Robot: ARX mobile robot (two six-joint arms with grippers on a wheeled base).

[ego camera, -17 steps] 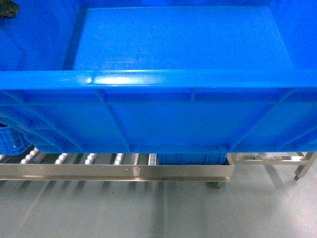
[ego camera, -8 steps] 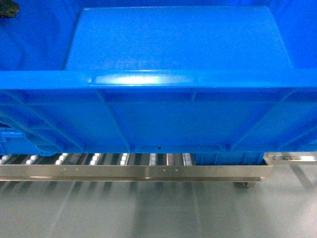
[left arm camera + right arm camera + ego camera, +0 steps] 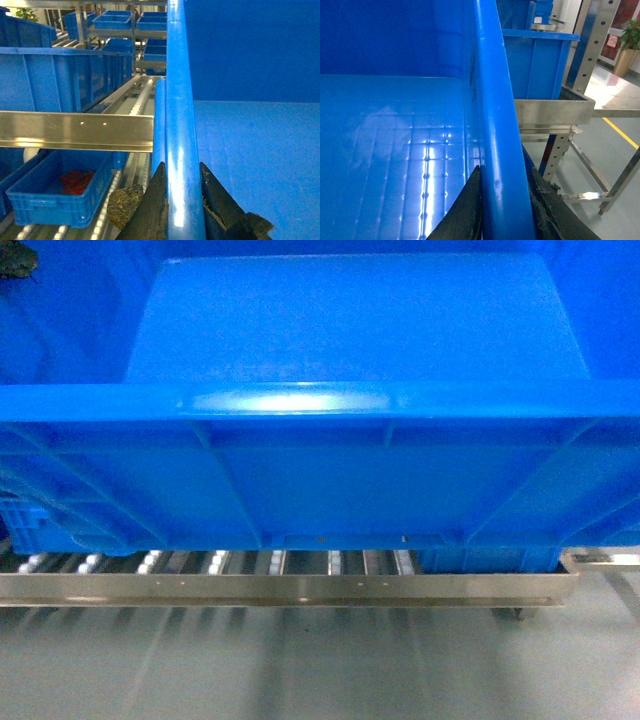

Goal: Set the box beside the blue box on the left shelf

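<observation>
In front of the shelves, the box point(image 3: 330, 330) hangs carried, left gripper point(image 3: 182, 200) and right gripper point(image 3: 502, 200) each clamped on an end rim; next move: keep carrying it sideways to the left along the shelves.

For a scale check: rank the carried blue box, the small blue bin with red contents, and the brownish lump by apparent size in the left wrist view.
1. Box, though nearness inflates it.
2. Small bin.
3. Brownish lump.
</observation>
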